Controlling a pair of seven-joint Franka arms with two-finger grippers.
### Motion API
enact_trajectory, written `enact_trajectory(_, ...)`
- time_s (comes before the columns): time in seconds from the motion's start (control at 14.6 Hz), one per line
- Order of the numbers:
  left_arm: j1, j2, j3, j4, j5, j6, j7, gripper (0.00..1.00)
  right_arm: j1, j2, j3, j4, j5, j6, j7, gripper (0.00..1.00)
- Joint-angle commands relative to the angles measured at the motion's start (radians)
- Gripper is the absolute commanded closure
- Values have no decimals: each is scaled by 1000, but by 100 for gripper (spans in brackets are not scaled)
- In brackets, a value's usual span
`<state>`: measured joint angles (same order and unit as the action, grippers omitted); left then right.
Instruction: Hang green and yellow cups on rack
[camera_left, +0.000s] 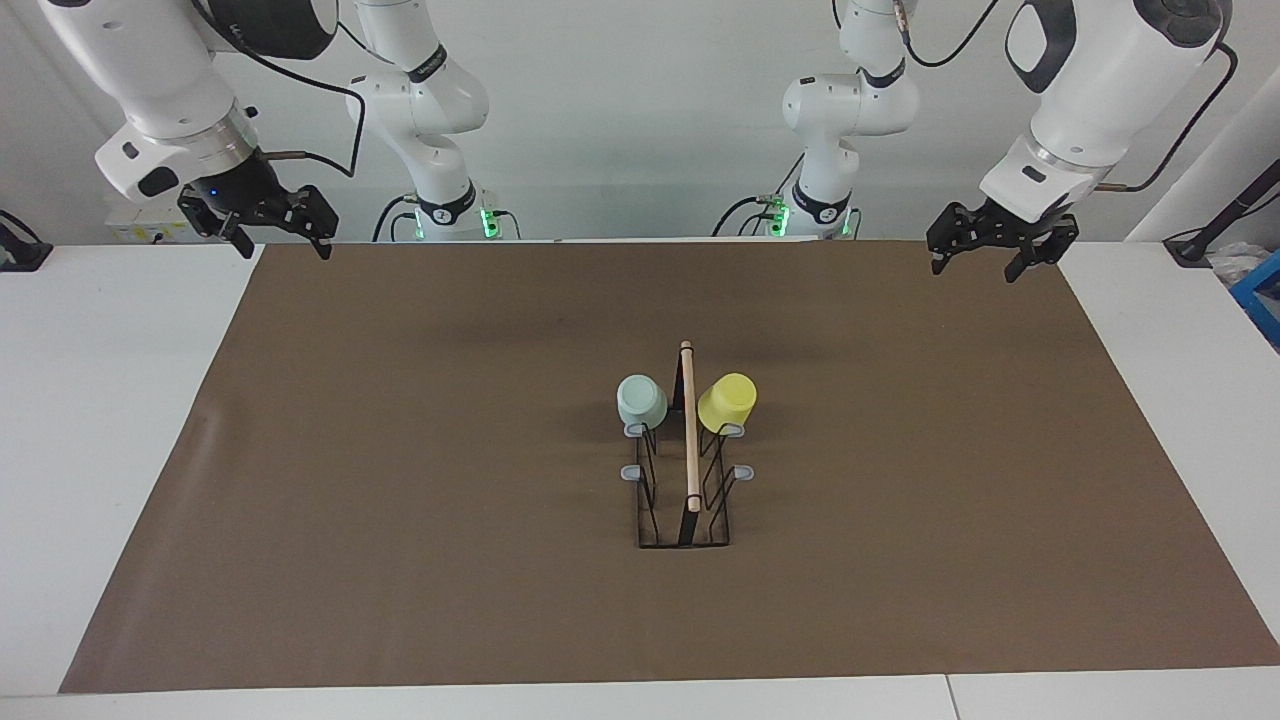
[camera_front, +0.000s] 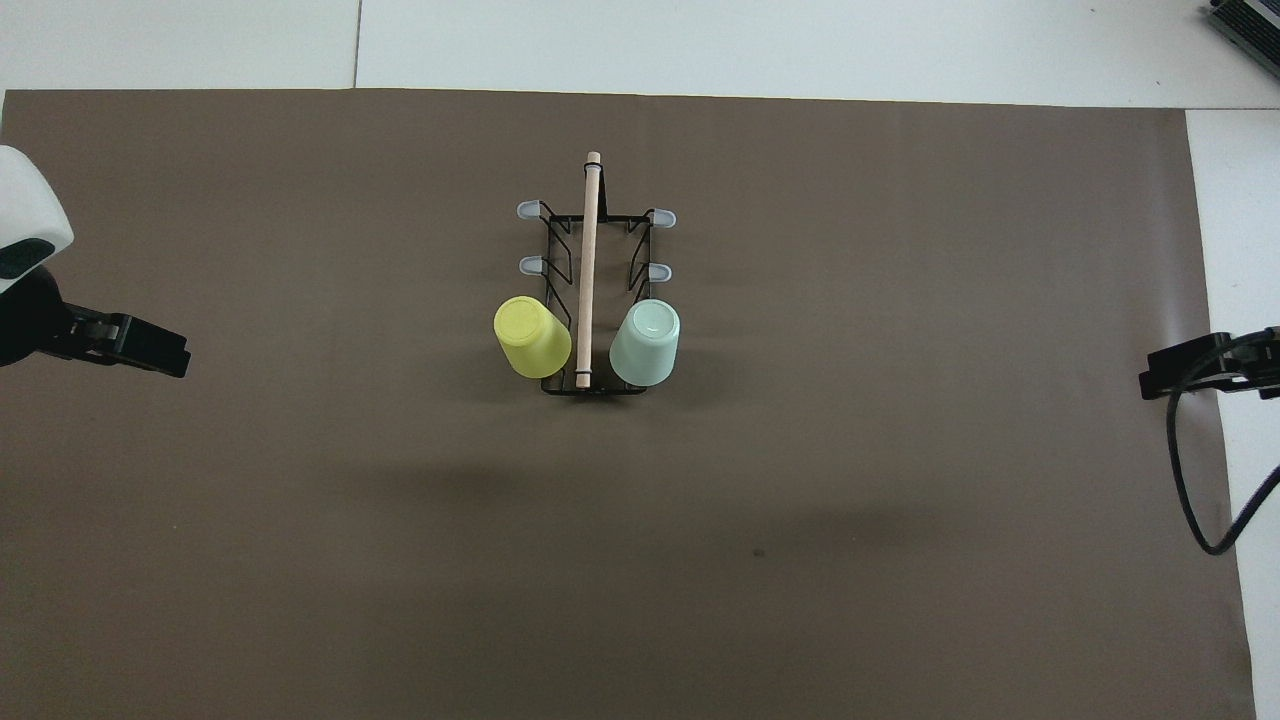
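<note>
The rack (camera_left: 686, 478) (camera_front: 592, 290), black wire with a wooden rod on top, stands mid-mat. The green cup (camera_left: 641, 401) (camera_front: 645, 343) hangs mouth-down on a peg at the rack's end nearer the robots, on the right arm's side. The yellow cup (camera_left: 727, 402) (camera_front: 531, 337) hangs the same way on the left arm's side. My left gripper (camera_left: 972, 268) (camera_front: 165, 352) hovers open and empty over the mat's edge at its own end. My right gripper (camera_left: 283, 250) (camera_front: 1165, 368) hovers open and empty over the mat's corner at its end.
A brown mat (camera_left: 400, 450) covers most of the white table (camera_left: 110, 400). Four grey-tipped pegs farther from the robots carry nothing. A black cable (camera_front: 1190, 480) loops down from the right arm. A blue object (camera_left: 1262, 292) sits at the table's edge.
</note>
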<state>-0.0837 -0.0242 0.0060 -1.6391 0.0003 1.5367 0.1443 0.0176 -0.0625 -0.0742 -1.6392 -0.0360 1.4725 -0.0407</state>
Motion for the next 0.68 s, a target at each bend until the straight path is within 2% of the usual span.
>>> enact_trajectory(0.0,38,-39,-27,-44,-9,-6,-12,0,4,-2,7,15,-16,-15,13,0)
enact_trajectory(0.21,38,-39,-32,-45,-9,-4,-29,0,4,-6,45,4,-15,-3,65,0)
enact_trajectory(0.62,36,-40,-32,-48,-9,11,-28,0,4,-10,45,-1,-16,-3,64,0)
